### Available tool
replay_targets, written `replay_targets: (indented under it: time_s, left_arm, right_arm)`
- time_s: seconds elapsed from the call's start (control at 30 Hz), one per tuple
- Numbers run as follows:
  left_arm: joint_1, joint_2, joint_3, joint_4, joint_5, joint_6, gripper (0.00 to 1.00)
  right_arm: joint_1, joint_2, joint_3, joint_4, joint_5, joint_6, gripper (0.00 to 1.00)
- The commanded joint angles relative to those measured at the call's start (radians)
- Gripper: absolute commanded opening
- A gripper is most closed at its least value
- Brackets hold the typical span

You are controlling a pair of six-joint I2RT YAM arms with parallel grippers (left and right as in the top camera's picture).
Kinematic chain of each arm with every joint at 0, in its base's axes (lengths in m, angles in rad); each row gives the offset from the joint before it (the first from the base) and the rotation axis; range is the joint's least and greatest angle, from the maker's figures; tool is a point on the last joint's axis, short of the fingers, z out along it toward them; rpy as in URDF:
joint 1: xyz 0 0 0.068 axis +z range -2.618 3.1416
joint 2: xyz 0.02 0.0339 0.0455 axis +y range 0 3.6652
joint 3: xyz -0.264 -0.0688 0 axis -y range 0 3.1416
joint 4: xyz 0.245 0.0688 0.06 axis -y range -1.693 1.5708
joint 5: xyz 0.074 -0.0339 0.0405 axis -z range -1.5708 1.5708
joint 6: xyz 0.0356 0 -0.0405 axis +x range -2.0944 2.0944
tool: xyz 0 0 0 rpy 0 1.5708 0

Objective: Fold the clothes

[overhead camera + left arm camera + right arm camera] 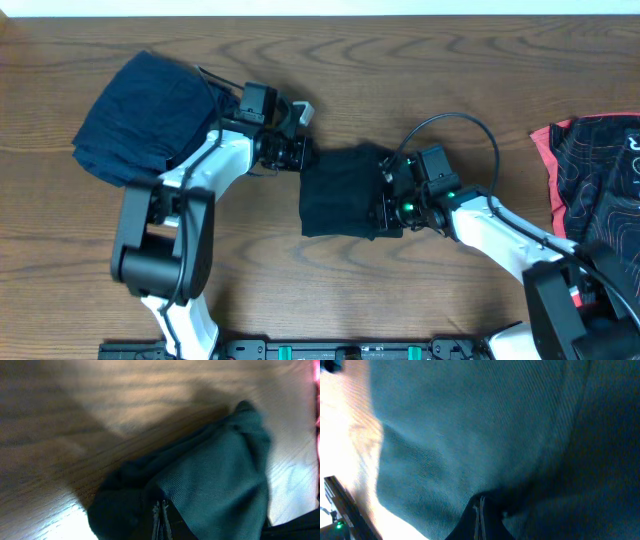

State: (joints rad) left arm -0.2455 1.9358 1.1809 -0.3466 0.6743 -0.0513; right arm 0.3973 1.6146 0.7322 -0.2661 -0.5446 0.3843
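Observation:
A black shirt (338, 192) lies folded into a small rectangle at the table's middle. My left gripper (298, 153) is at its upper left corner. In the left wrist view the fingers (161, 512) are pressed together with the dark cloth (220, 475) bunched around their tips. My right gripper (386, 207) is at the shirt's right edge. In the right wrist view its fingers (480, 507) are shut, with a fold of the cloth (470, 435) pinched at their tips. No chest logo shows.
A pile of folded navy garments (148, 118) lies at the back left, beside the left arm. A black-and-coral line-patterned garment (598, 165) lies at the right edge. Bare wooden table (300, 300) lies in front of the shirt.

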Motion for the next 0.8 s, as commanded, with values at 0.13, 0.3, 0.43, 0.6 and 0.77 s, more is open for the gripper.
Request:
replay_targets:
  time_s: [0.13,0.3,0.43,0.6,0.77]
  left_arm:
    - [0.079,0.020,0.025,-0.014,-0.087,-0.002,0.06]
    - [0.153,-0.066,0.052,-0.047,-0.080,-0.032,0.10]
    - [0.178,-0.170,0.054,-0.140,-0.080,-0.032,0.33]
    - [0.165,-0.308,0.054,-0.351,-0.080,-0.032,0.41]
    - [0.118,-0.379,0.054,-0.538,-0.079,-0.032,0.53]
  right_arm:
    - [0.002,0.017,0.010,-0.053,0.063,0.055,0.01]
    - [0.002,0.016,0.012,-0.068,0.066,0.056,0.01]
    - [0.002,0.009,0.012,-0.077,0.062,0.045,0.01]
    - [0.002,-0.050,0.014,-0.075,0.039,-0.031,0.06]
    - [0.002,-0.214,0.022,-0.037,0.048,-0.089,0.09]
